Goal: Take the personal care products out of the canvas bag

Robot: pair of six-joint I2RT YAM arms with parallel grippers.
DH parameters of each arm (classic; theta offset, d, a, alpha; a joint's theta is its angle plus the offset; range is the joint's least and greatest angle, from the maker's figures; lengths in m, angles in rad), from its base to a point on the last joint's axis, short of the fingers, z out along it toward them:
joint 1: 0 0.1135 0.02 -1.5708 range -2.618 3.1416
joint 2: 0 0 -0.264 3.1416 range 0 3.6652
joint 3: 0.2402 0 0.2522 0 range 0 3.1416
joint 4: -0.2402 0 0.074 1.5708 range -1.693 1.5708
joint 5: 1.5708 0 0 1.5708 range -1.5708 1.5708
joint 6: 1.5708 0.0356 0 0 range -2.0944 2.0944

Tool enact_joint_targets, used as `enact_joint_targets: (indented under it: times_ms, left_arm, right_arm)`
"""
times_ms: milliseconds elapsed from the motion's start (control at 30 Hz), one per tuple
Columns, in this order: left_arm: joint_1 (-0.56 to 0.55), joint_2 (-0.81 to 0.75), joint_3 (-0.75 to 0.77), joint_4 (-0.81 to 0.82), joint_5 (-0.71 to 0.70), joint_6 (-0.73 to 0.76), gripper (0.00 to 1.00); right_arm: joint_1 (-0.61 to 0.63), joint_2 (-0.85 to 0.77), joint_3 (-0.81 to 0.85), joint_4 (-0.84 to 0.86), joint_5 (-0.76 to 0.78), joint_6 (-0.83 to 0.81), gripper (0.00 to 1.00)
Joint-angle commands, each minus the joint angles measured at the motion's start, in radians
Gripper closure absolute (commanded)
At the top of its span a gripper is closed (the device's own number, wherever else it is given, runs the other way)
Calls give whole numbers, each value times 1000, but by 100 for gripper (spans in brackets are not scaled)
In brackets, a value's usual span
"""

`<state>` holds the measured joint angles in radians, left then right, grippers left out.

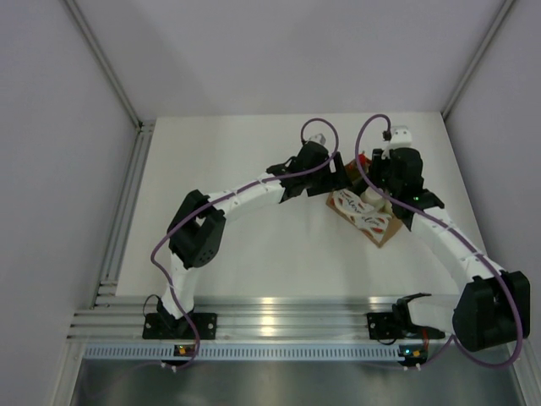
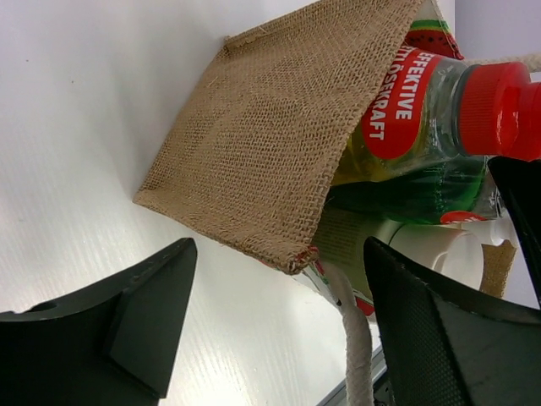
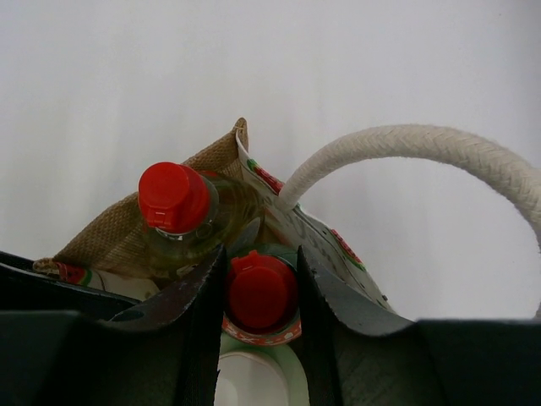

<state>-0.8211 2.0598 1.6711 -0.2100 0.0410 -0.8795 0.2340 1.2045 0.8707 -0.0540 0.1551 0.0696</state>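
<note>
The canvas bag stands on the table between both wrists, its mouth facing up. That gripper is shut on the red cap of the dark green bottle, which sticks out of the bag's mouth. Beside it the yellow bottle with a red cap also pokes out, and a white-capped bottle lies below. My left gripper is open at the bag's burlap edge. A rope handle hangs loose between its fingers. The left wrist view shows the yellow bottle above the green one.
The other rope handle arches away from the bag's mouth to the right of my right fingers. The white table ends at aluminium rails near the arm bases, and grey walls stand on both sides.
</note>
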Motion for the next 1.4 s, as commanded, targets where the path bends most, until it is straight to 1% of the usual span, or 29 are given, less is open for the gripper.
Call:
enact_joint_targets:
  times_ms: [0,67,233,667,1000,1367]
  left_arm:
    - [-10,-27,1,32,19,19,14]
    - [-9,-27,3,32,19,22,12]
    - [-9,-29,3,31,19,28,11]
    - [-9,-32,7,31,8,39,9]
    - [-7,-27,7,31,5,62,8]
    - [-7,-17,12,29,23,68,9]
  right_arm:
    - [24,-56,103,95,-17,-2,100]
    - [24,-62,109,88,-22,-2,100]
    - [24,-91,142,62,-20,-2,100]
    - [25,-151,310,-76,-49,-2,100]
    - [33,-178,456,-253,-61,-13,100]
    - [39,-217,585,-369,-150,-10,100]
